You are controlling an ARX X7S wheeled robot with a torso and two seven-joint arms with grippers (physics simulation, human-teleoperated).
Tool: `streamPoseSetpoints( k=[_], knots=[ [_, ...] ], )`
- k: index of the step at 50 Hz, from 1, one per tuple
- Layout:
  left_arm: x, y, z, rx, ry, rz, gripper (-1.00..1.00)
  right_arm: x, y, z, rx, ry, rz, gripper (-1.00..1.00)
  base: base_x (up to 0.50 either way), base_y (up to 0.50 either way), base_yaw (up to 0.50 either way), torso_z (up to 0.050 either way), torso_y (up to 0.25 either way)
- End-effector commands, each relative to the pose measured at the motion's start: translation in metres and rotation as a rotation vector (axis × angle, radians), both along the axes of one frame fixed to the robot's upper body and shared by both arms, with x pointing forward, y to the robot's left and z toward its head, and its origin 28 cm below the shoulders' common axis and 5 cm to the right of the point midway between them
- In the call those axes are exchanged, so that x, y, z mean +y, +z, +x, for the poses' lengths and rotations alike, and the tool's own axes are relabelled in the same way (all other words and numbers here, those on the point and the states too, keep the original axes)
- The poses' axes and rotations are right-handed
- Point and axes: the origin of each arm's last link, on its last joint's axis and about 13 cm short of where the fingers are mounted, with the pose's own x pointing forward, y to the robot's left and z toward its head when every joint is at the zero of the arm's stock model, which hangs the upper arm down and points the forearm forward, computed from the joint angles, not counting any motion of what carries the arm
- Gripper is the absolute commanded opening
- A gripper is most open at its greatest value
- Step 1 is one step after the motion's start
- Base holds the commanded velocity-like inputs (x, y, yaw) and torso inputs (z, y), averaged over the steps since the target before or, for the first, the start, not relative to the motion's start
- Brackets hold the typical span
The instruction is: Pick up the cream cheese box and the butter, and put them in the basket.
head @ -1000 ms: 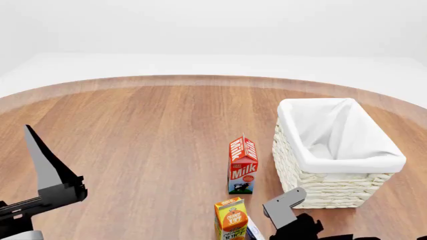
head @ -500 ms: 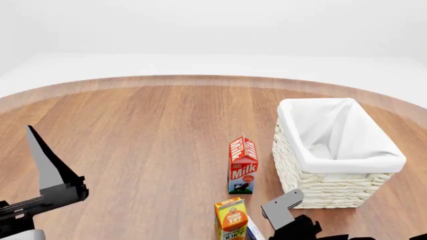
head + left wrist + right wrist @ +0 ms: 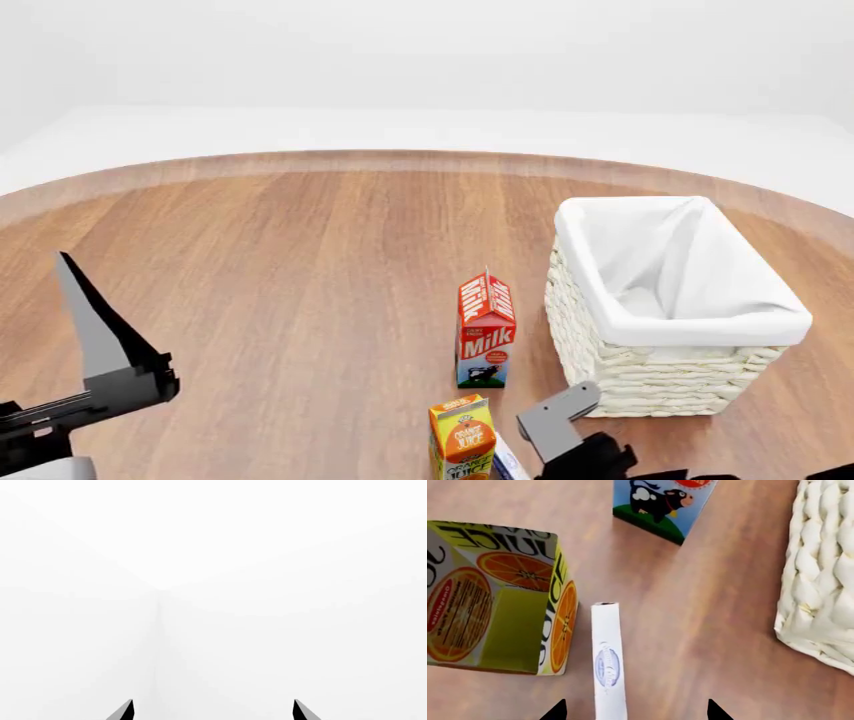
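The cream cheese box [image 3: 607, 666] stands on its thin edge, white with a blue logo, right beside the orange juice carton [image 3: 494, 590]. In the head view only a blue-white sliver of the box [image 3: 506, 463] shows at the bottom edge. My right gripper [image 3: 635, 711] is open just above it, and the box lies between the fingertips, nearer one of them. In the head view this gripper [image 3: 563, 418] is low, in front of the white wicker basket [image 3: 674, 372]. My left gripper [image 3: 212, 711] is open and empty, raised at the left [image 3: 83, 300]. The butter is out of view.
A red milk carton [image 3: 486, 332] stands left of the basket, behind the orange juice carton [image 3: 463, 436]. Its base [image 3: 660, 502] and the basket's woven wall [image 3: 827, 580] show in the right wrist view. The round wooden table [image 3: 294, 260] stretches to the far left.
My right gripper has sunk slightly lower and nearer, toward the cream cheese box. The left gripper has barely shifted. No object has moved.
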Motion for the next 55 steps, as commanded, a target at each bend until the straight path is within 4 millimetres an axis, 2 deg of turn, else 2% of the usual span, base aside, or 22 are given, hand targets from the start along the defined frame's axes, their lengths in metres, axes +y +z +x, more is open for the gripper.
streamPoseSetpoints(
  k=[1,55],
  knots=[
    [0.000,0.000,0.000,0.002,0.001,-0.001,1.00,0.003,-0.003,0.000,0.008,0.010,0.000,1.00,0.00,0.00,0.00,0.000,0.000],
    [0.000,-0.003,0.002,0.015,-0.003,-0.006,1.00,0.009,-0.020,0.001,0.051,0.022,-0.005,1.00,0.00,0.00,0.00,0.000,0.000]
  ],
)
